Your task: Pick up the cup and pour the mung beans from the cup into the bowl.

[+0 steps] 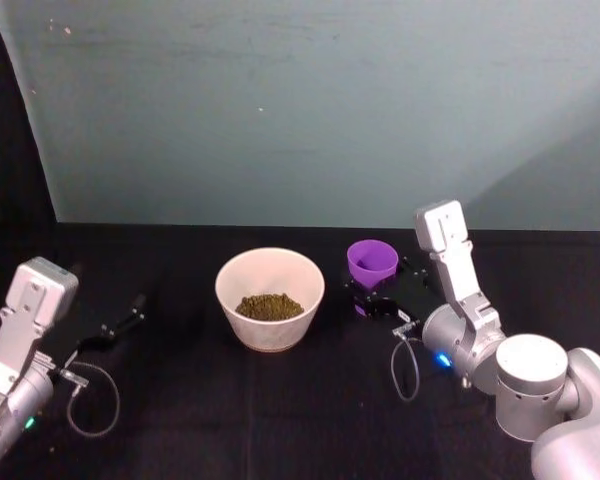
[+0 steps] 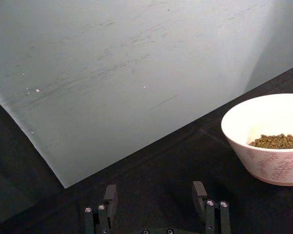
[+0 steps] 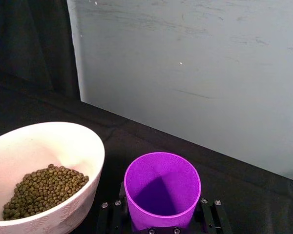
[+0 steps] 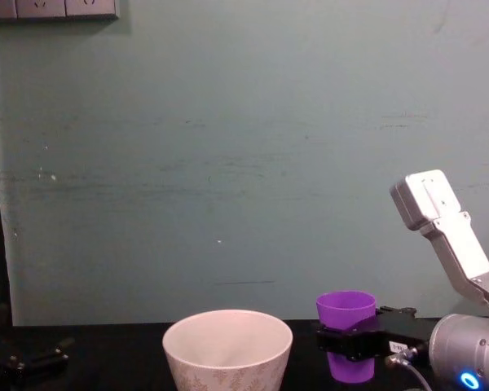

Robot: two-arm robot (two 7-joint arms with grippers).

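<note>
Right hand (image 1: 372, 292) was clamped on the cup (image 1: 372, 262), fingers on either side of its lower body, seen best in the right wrist view where the cup (image 3: 162, 190) sat between the two black fingers (image 3: 209, 214). Cup was upright, purple, mouth up, inside looked empty. In the chest view the cup (image 4: 346, 322) stood upright with the black hand (image 4: 360, 342) wrapped round its middle; could not tell if its base touched the dark surface (image 1: 180, 400) or was just off it. Cup was just to the right of the bowl (image 1: 270, 298), near but not touching.

Bowl (image 3: 44, 180) was cream, leaf pattern on the outside, sitting on the surface about centre. A heap of mung beans (image 1: 270, 306) lay in its bottom.

Left hand (image 1: 120, 325) was off to the left, low near the surface, well apart from the bowl, fingers (image 2: 111, 195) spread and gripping nothing.

Teal wall (image 4: 228, 163) behind.
</note>
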